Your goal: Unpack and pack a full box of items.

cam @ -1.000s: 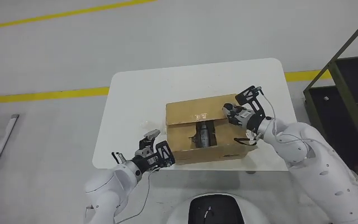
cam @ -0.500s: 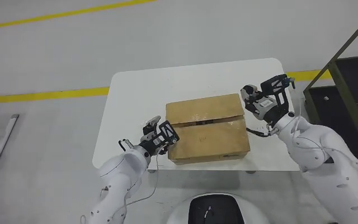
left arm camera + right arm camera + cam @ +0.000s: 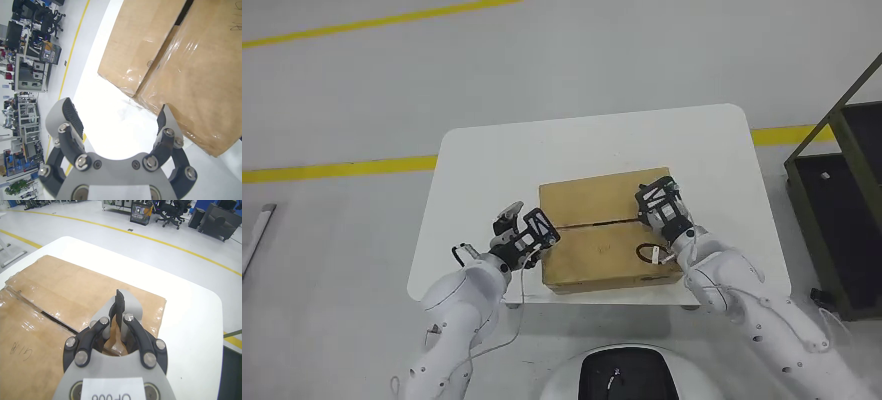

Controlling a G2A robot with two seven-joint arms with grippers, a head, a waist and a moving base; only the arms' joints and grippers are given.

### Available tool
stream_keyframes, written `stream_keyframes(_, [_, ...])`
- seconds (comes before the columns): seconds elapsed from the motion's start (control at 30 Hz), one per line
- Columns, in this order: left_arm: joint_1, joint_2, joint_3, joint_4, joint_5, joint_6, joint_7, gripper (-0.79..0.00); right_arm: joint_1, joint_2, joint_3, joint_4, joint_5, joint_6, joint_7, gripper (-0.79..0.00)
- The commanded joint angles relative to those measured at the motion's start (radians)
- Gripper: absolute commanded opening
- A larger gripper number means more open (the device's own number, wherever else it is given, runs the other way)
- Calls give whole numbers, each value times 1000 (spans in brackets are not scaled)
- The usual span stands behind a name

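Box (image 3: 607,235) closed, both claws at it
Stiff taped card, likely heavy and slick: lift by its sides; left claw (image 3: 115,106) wide open, empty; right claw (image 3: 118,299) pinched together, empty

So the left end effector (image 3: 115,109) is hanging right at the corner of the cardboard box (image 3: 189,75), fingers (image 3: 72,117) spread wide with nothing sitting between them. One ribbed pad is hovering out over the white table (image 3: 105,91). The other is sitting right against the box's near edge and looks like it's touching. The box flaps are lying shut with a dark seam (image 3: 160,51) running between them, and clear tape is glinting along the edges. A yellow floor line (image 3: 72,47) and some office chairs (image 3: 51,22) are showing way behind.
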Motion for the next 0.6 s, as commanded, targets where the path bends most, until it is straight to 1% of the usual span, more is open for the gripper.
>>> stream_keyframes(0.0, [-2, 0, -1, -4, 4, 2, -1, 0, 10, -4, -6, 14, 5, -2, 7, -785])
stream_keyframes(0.1, [5, 1, -12, -22, 12, 5, -5, 0, 20, -10, -11, 27, 9, -7, 11, -785])
stream_keyframes(0.27, [45, 7, -68, -29, -19, 7, -8, 0, 21, -17, -16, 36, 13, -13, 15, -785])
stream_keyframes(0.43, [92, 12, -113, -7, -1, 42, -9, 0, 17, -22, -14, 37, 9, -17, 20, -785])
stream_keyframes(0.57, [113, 14, -117, 26, 22, 43, 10, 0, 9, -26, -8, 33, 10, -18, 29, -785])
